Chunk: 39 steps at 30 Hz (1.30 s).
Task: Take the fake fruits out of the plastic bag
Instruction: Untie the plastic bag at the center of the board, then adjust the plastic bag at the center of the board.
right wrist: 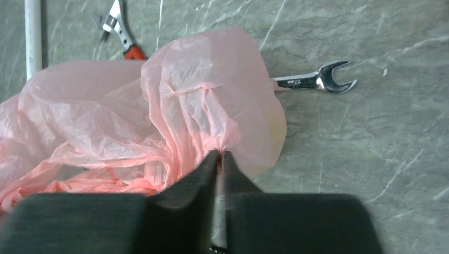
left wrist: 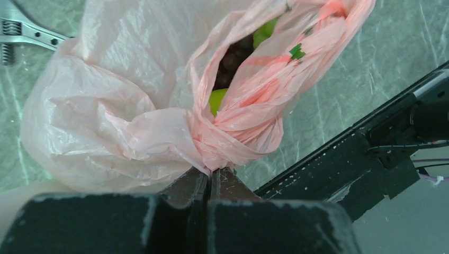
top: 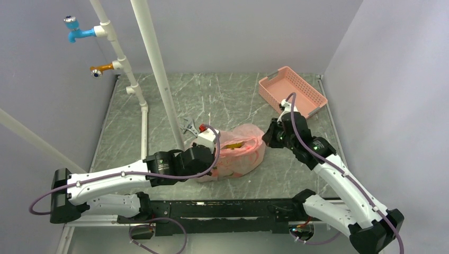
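**Both grippers pinched on the bag, fruits inside**

From above, the bag [top: 238, 153] lay crumpled at the middle of the table [top: 222, 95]. The left gripper [top: 207, 140] was at its 9 o'clock edge and the right gripper [top: 269, 136] at its 3 o'clock edge. A basket [top: 292, 90] sat well apart at 1 o'clock. A wrench [top: 189, 127] lay just beside the bag at 10 o'clock. This view could not show how either pair of jaws stood.

The left wrist view did. The left gripper [left wrist: 210, 173] was closed tight on a gathered twist of the bag [left wrist: 106, 121]. This view also looked into the bag's mouth, at 12 o'clock from the pinch. There the fruits [left wrist: 218, 100] sat inside, green pieces around dark grapes [left wrist: 233, 57]. The wrench [left wrist: 21, 32] showed its head at 10 o'clock.

In the right wrist view, the right gripper [right wrist: 221, 157] was clamped narrow on a fold of the bag [right wrist: 201, 106], whose film hid the contents. A spanner [right wrist: 313, 81] lay at 2 o'clock, its handle end under the bag, and the wrench [right wrist: 123, 37] lay at 11 o'clock.
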Each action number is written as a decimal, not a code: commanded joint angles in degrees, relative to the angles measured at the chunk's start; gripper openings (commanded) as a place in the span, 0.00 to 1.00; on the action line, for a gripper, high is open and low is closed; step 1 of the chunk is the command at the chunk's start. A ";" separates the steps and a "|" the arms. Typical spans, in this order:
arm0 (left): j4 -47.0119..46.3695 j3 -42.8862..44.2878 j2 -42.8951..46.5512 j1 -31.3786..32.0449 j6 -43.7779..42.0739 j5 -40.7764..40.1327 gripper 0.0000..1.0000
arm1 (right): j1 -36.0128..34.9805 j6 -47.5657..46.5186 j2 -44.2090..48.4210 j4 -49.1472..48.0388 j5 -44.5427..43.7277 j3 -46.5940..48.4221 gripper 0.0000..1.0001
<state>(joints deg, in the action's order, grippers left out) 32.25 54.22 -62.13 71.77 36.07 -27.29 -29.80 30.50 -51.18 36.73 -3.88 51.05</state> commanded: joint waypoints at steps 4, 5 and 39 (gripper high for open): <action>-7.79 -1.57 0.32 -0.14 1.78 5.32 0.00 | -1.01 -3.26 8.32 -1.56 12.66 0.35 0.49; -8.20 -1.49 0.22 -0.14 1.89 5.48 0.00 | -1.04 -2.43 9.73 -1.80 13.94 -0.16 0.52; -2.71 0.77 2.51 -0.05 -3.70 13.72 0.50 | -1.11 12.69 9.29 -18.88 26.14 -13.92 0.00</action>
<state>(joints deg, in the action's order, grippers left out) 26.72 50.50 -59.05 71.72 35.77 -17.63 -30.81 44.01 -42.11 23.53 20.14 32.88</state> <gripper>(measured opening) 0.427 0.019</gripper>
